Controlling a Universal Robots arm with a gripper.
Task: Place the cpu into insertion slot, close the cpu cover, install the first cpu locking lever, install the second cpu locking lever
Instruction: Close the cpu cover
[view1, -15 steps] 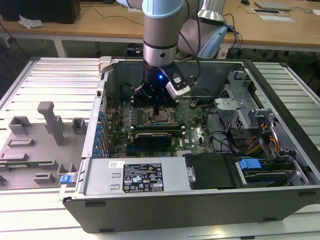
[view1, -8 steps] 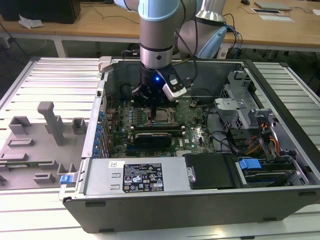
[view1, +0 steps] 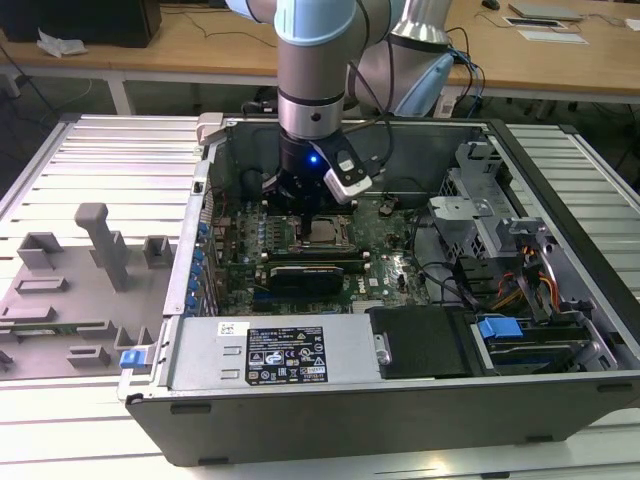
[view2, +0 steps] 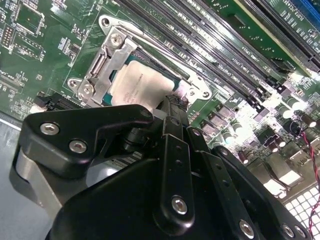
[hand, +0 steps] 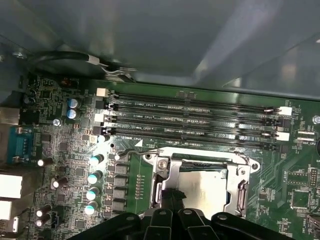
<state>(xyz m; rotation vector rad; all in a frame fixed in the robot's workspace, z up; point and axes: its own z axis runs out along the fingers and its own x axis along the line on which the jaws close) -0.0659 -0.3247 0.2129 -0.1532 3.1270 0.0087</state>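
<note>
The fingers (view2: 176, 114) are being held together, as far as can be judged past the black linkage, with nothing clamped. The gripper (view2: 174, 101) is being set at one edge of the cpu cover (view2: 112, 50). The cpu (view2: 136, 82) is being carried flat in the insertion slot (view2: 86, 89) under that lowered cover, beside the memory slots (view2: 210, 45) on the circuit board (view2: 50, 50). A slip off the thin frame is probably being risked here. An off-centre push could drive the tips onto the chip or the board's small parts.
</note>
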